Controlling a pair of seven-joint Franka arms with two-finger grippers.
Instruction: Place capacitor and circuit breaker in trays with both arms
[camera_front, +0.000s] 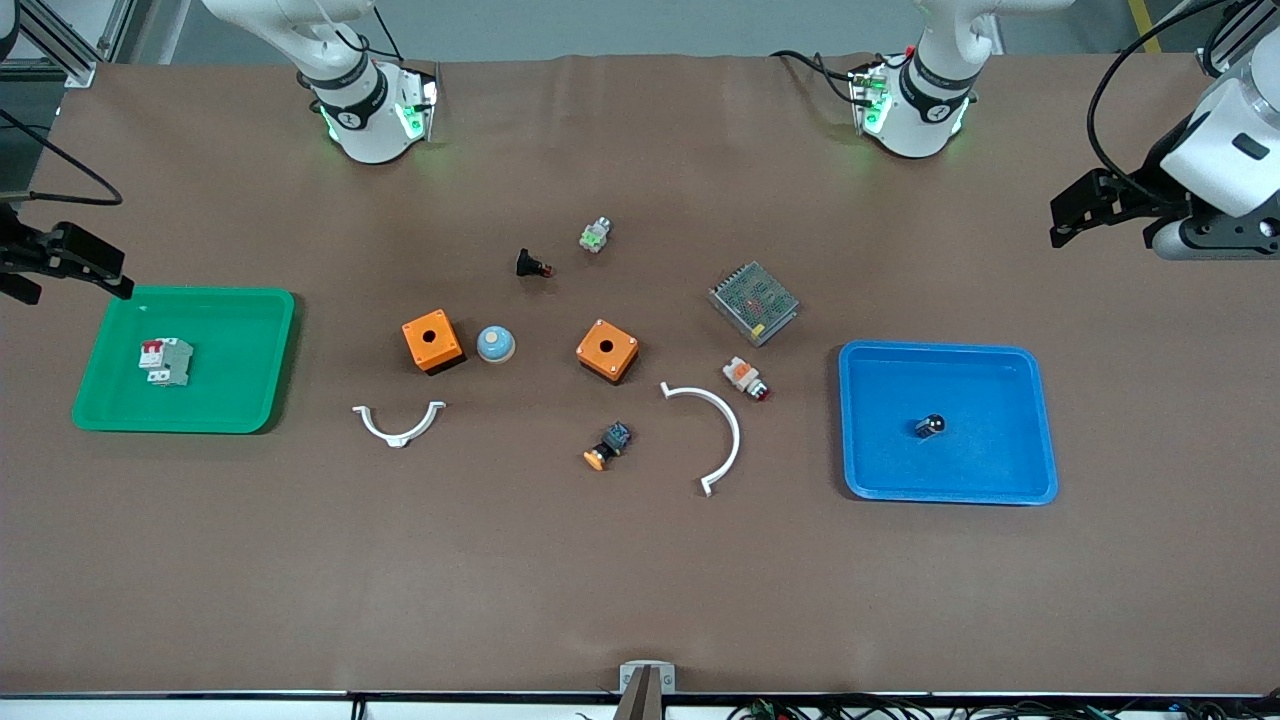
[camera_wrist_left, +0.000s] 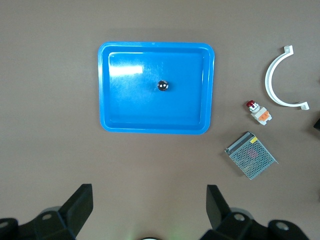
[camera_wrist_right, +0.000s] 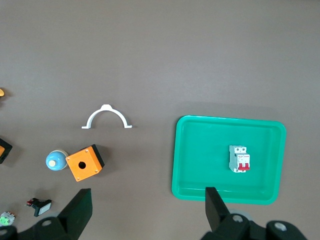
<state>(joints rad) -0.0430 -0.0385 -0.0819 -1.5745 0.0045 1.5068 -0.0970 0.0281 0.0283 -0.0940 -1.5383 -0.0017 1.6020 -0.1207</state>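
The capacitor (camera_front: 929, 426), a tiny black cylinder with a shiny top, lies in the blue tray (camera_front: 1020, 480) toward the left arm's end; it also shows in the left wrist view (camera_wrist_left: 163, 85). The circuit breaker (camera_front: 166, 361), white-grey with red levers, lies in the green tray (camera_front: 250, 410) toward the right arm's end; it also shows in the right wrist view (camera_wrist_right: 239, 158). My left gripper (camera_front: 1075, 215) (camera_wrist_left: 150, 207) is open and empty, high above the table beside the blue tray. My right gripper (camera_front: 75, 275) (camera_wrist_right: 147, 210) is open and empty, high beside the green tray.
Between the trays lie two orange boxes (camera_front: 432, 341) (camera_front: 607, 350), a blue dome button (camera_front: 495, 344), two white curved clamps (camera_front: 398, 424) (camera_front: 715, 432), a metal mesh unit (camera_front: 754, 302), a white-orange red-capped button (camera_front: 745, 378), a black red-tipped part (camera_front: 532, 265) and other small parts.
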